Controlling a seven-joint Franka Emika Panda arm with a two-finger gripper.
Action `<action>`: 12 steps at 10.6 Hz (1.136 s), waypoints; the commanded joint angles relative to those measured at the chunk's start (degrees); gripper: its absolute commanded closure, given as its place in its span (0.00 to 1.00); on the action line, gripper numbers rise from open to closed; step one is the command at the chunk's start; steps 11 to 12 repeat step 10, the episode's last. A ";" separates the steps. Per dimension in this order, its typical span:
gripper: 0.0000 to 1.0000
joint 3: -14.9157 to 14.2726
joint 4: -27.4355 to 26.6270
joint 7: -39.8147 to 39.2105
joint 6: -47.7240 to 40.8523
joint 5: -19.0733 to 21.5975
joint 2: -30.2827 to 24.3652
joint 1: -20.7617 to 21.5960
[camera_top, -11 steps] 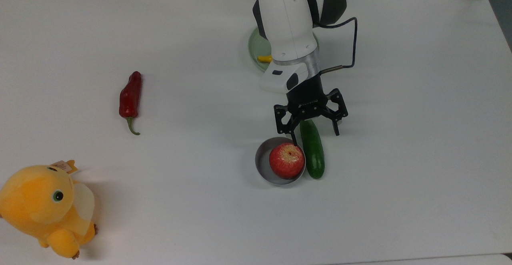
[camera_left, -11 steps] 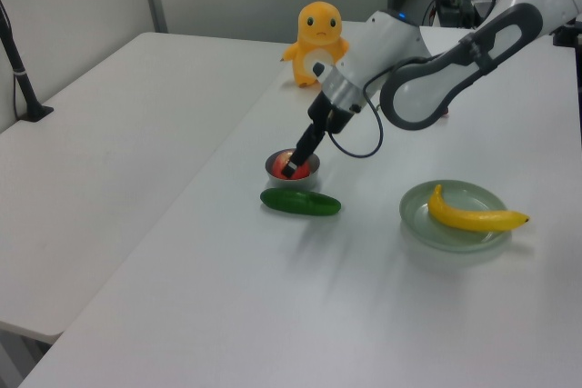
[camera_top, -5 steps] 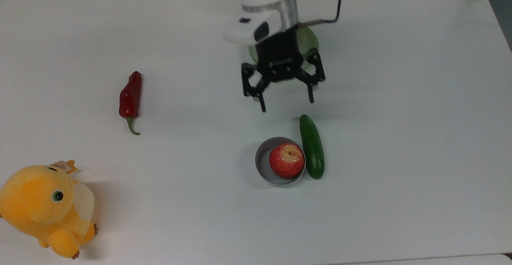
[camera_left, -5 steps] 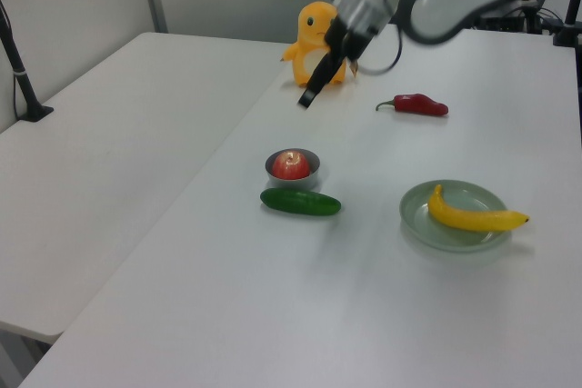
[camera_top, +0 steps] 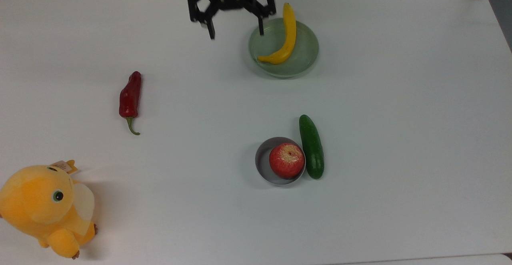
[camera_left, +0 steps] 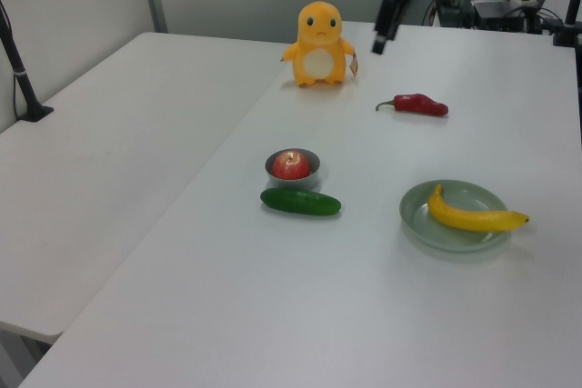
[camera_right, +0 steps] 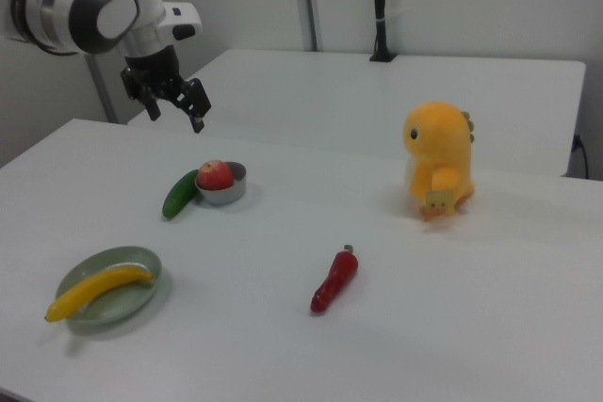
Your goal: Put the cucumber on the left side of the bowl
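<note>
The cucumber (camera_top: 311, 146) lies flat on the desk (camera_top: 400, 137), touching the bowl (camera_top: 264, 165) on the top view's right and the right view's left. The bowl holds an apple (camera_top: 286, 160). The tool (camera_top: 235, 27) hangs high above the desk's far edge, fingers spread and empty, well apart from both. In my judgement the placing step looks finished, since the cucumber rests against the bowl and nothing is gripped; the next move likely calls only for parking the arm. The top view cuts the tool off at the frame edge, and the left view cuts it off as well.
</note>
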 commanded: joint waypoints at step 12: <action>0.00 -6.20 -1.70 0.50 -14.75 -1.47 -6.13 0.67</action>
